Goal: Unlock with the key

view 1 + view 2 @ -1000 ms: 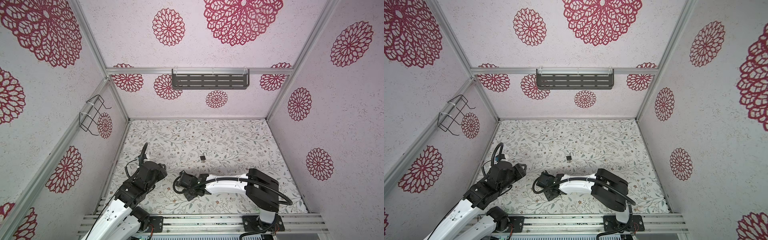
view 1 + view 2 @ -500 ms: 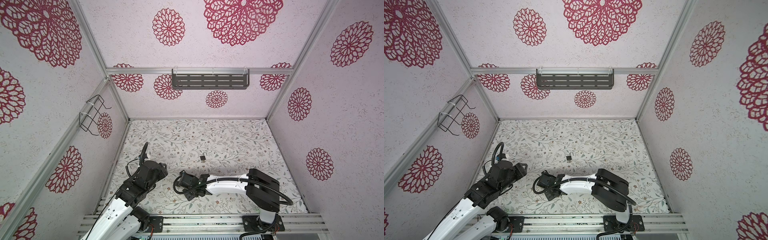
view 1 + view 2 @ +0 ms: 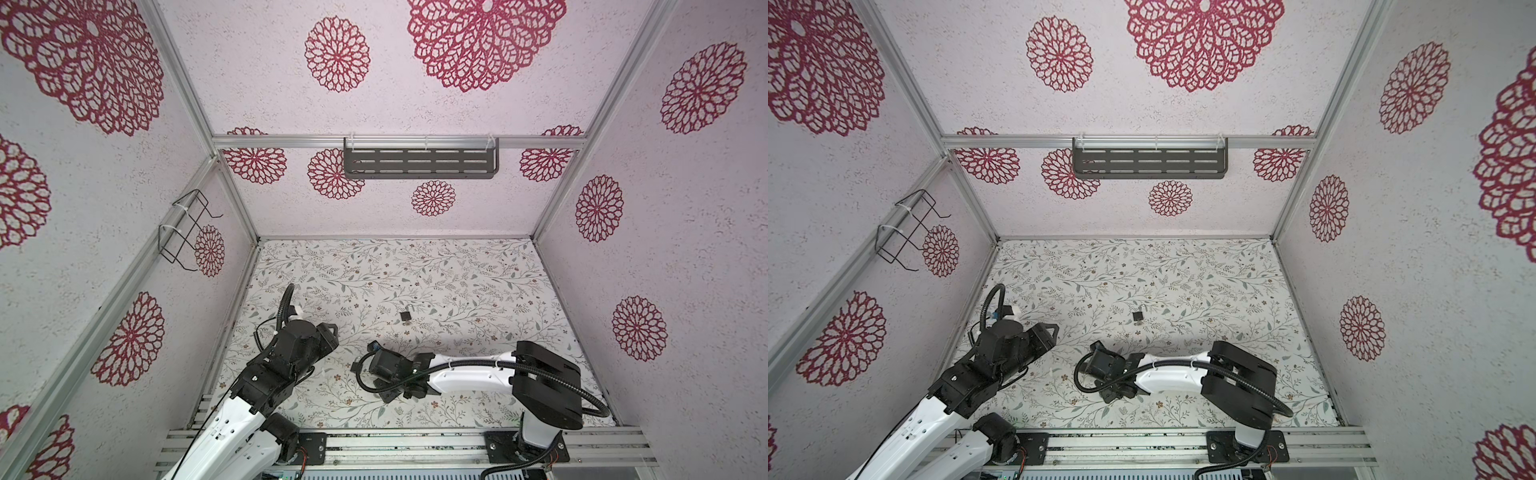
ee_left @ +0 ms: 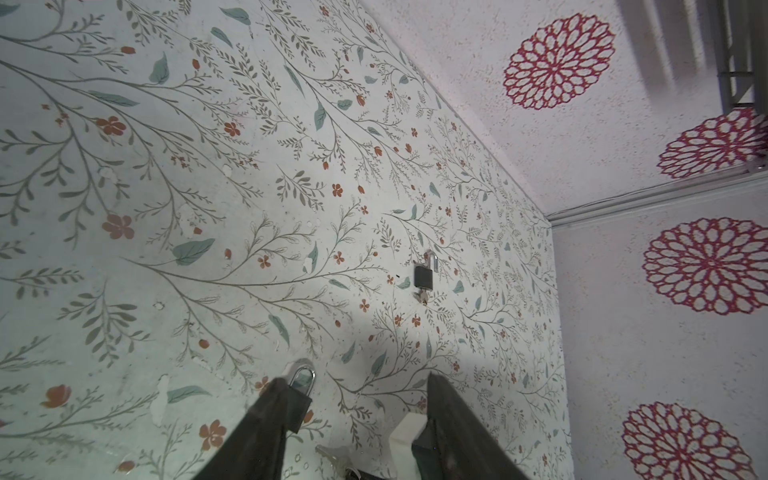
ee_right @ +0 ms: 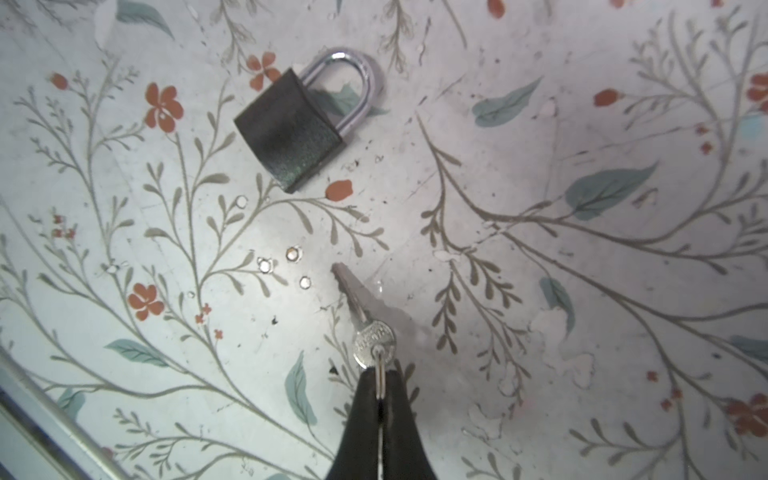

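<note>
A dark padlock point(image 5: 291, 129) with a silver shackle lies flat on the floral table. A silver key point(image 5: 365, 324) lies just short of it, blade pointing toward the lock. My right gripper point(image 5: 380, 384) is shut on the key's wire ring, low over the table. My left gripper point(image 4: 355, 378) stands open over the same spot. The padlock point(image 4: 301, 395) sits beside one of its fingers point(image 4: 270, 415), half hidden by it, and the key point(image 4: 332, 455) lies between the two fingers. In both top views the arms cover this key.
A second small padlock point(image 3: 406, 316) point(image 3: 1137, 316) lies further out mid-table, also seen in the left wrist view point(image 4: 424, 276) with a key at its base. A grey shelf point(image 3: 419, 163) hangs on the back wall, a wire rack point(image 3: 187, 228) on the left wall.
My right gripper's jaws have closed onto the key's ring. My left arm has hardly shifted; my right arm has moved to the right.
</note>
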Robot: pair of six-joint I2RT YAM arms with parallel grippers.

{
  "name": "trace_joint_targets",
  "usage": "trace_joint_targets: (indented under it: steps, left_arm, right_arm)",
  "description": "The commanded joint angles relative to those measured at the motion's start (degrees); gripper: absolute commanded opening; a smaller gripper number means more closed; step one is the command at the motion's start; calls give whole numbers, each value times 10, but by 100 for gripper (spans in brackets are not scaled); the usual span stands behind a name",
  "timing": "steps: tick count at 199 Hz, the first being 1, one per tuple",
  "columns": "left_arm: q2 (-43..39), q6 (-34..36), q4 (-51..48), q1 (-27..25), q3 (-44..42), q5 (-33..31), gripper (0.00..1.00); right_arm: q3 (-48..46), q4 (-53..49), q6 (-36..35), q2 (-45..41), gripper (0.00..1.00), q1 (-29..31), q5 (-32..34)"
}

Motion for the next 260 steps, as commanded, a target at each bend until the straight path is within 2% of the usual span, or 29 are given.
trace_joint_targets:
  steps: [1,48,88,147,164,225,244,260]
  left_arm:
    - [8,-21,38,4,-1,28,56]
    - [33,-55,90,-8,-10,66,56]
    - [29,-106,148,-45,-32,45,56]
    - [41,-137,226,-96,-62,4,56]
    - [48,-160,252,-108,-73,1,56]
    - [52,-308,380,-138,-133,-15,58]
    - [40,-338,402,-138,-147,-28,61]
    - [35,-351,397,-138,-144,-31,67]
  right_arm:
    - [-20,50,-8,-51,0,-11,18]
    - [-57,102,-15,-108,0,-19,22]
    - [-94,169,-2,-164,0,-47,21]
    - [-112,266,7,-224,0,-66,20]
    - [-111,285,7,-229,0,-69,20]
    - [-106,375,-10,-215,0,-72,11]
    - [-100,395,-16,-203,0,-72,3]
    - [-91,406,-19,-191,0,-72,-10]
